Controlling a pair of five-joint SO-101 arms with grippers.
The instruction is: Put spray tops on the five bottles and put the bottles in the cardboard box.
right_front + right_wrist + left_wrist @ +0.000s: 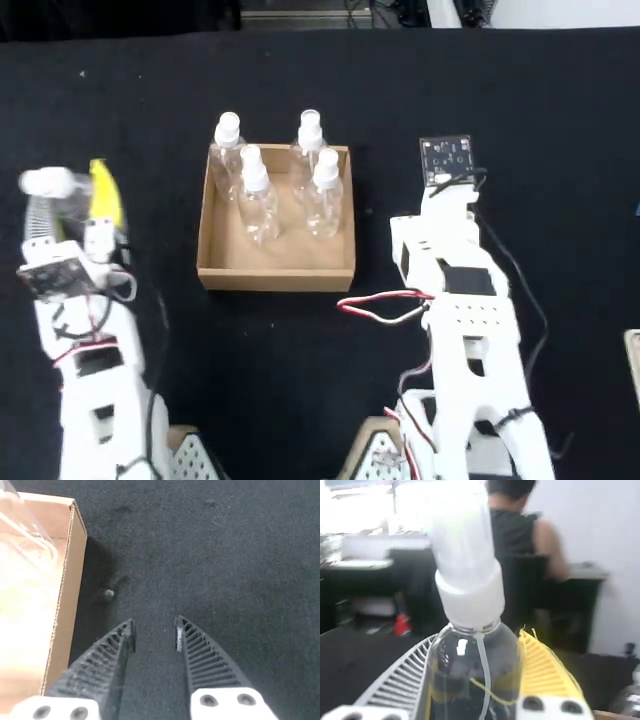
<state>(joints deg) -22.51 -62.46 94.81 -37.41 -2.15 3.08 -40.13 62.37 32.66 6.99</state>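
High view: a cardboard box [277, 277] is recorded at the middle of the black surface [300, 90], open side up. Four clear bottles [259, 212] are stood upright inside it in two pairs toward its far wall, each fitted with a white spray top [254, 168]. The left arm is placed at the near left, well apart from the box, and the left pincer [72, 200] is seen with a white finger and a yellow finger [103, 192]. A white-topped fifth bottle [45, 184] is held in it above the surface. The right arm is placed to the right of the box, near its right wall. Left wrist view: the left pincer [477, 637] is pressed onto the fifth bottle [470, 680], whose clear body is pinched between the white ribbed finger and the yellow one. The bottle's spray top [465, 570] is seated on the neck, and a dip tube is seen running down inside. Right wrist view: the right pincer [154, 627] is spread and nothing is held between its fingers. It is poised over bare surface [240, 555] just beside the box [65, 605], apart from the wall. One clear bottle [25, 535] is seen inside the box.
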